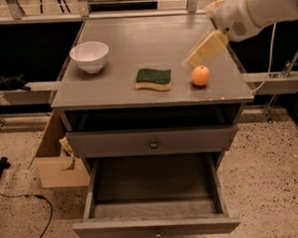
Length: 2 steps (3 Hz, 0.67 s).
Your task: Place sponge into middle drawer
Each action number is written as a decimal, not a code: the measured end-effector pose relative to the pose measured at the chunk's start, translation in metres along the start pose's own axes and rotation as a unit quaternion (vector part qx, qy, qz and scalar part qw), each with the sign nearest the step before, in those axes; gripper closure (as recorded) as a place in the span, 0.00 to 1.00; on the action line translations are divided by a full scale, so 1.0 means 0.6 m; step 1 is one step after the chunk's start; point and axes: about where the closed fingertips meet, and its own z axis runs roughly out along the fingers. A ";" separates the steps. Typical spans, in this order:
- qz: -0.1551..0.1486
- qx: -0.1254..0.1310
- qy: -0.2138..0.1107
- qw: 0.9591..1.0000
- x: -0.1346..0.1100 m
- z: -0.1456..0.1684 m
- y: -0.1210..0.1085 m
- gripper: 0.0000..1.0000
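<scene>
The sponge, dark green on top with yellow foam below, lies flat near the front middle of the grey cabinet top. The middle drawer is pulled out at the bottom, a deep grey box with nothing in it. My gripper, cream-coloured, hangs above the cabinet top to the right of the sponge. It sits just up and left of the orange fruit, apart from both. The white arm reaches in from the upper right.
A white bowl stands at the left of the top. Above the open drawer is a grey drawer with a flat front and knob. A cardboard box and a black cable are on the floor at left.
</scene>
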 end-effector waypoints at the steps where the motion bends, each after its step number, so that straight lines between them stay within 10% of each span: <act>1: -0.011 -0.034 0.012 0.999 0.008 0.036 0.046 0.00; 2: -0.028 -0.043 0.025 0.998 0.004 0.082 0.043 0.00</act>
